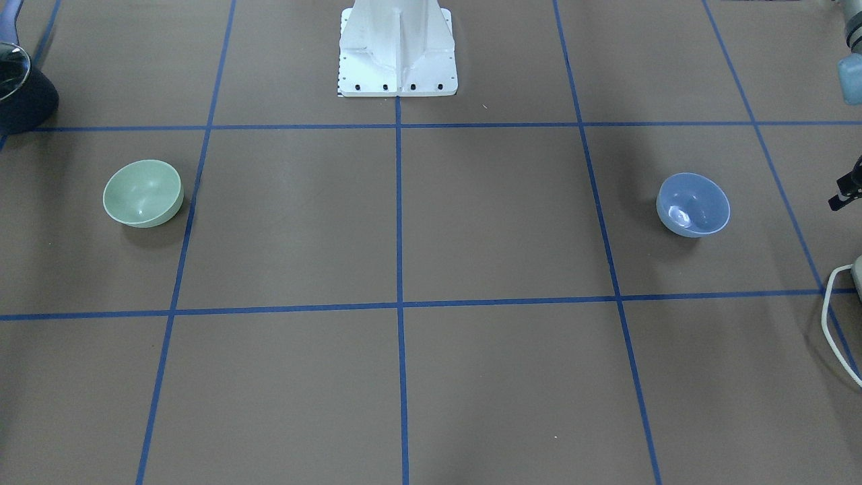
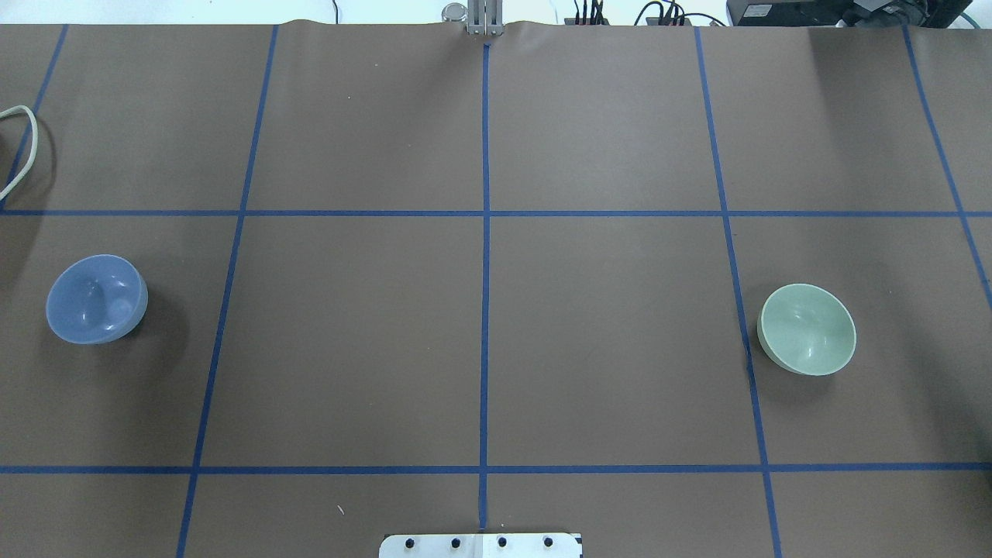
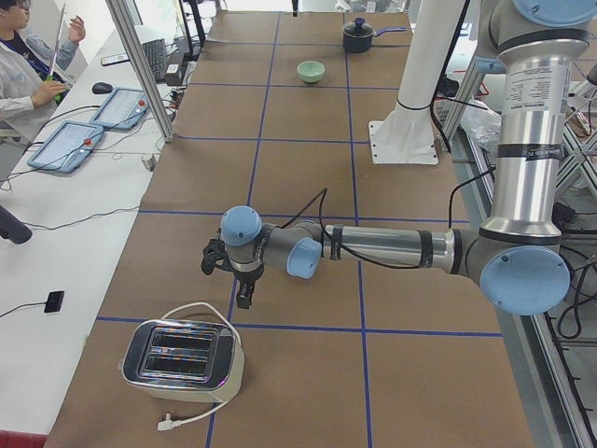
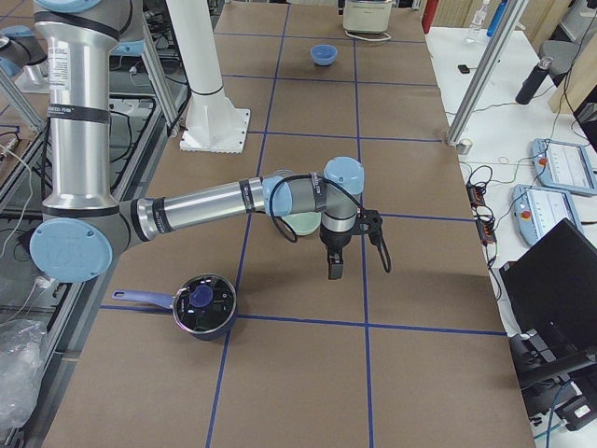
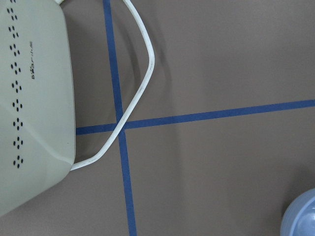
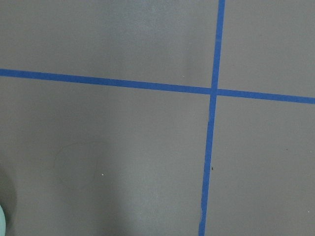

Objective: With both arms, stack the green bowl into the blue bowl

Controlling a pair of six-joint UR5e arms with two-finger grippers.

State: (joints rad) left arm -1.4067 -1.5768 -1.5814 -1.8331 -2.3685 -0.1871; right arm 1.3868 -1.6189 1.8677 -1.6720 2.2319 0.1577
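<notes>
Since nothing is grasped yet, the whole task lies ahead on the brown table (image 2: 604,116). The left arm (image 3: 392,247) stretches low over its end of the table, and the right arm (image 4: 205,205) does the same at the other end. A toaster (image 3: 182,359) stands near the left arm and a dark pot (image 4: 205,306) near the right one. The green bowl (image 2: 806,329) sits upright on the robot's right side, and the blue bowl (image 2: 97,298) sits upright on its left side, well apart from it.

The left gripper (image 3: 233,275) and the right gripper (image 4: 336,261) hang above the table, each near its own bowl. I cannot tell whether their fingers are apart or together.

I think the glossy rims can slip from a thin pinch. As the bowls are the same size, an off-centre release can leave the green one tilted. A wide swing may also hit the toaster or the pot.
</notes>
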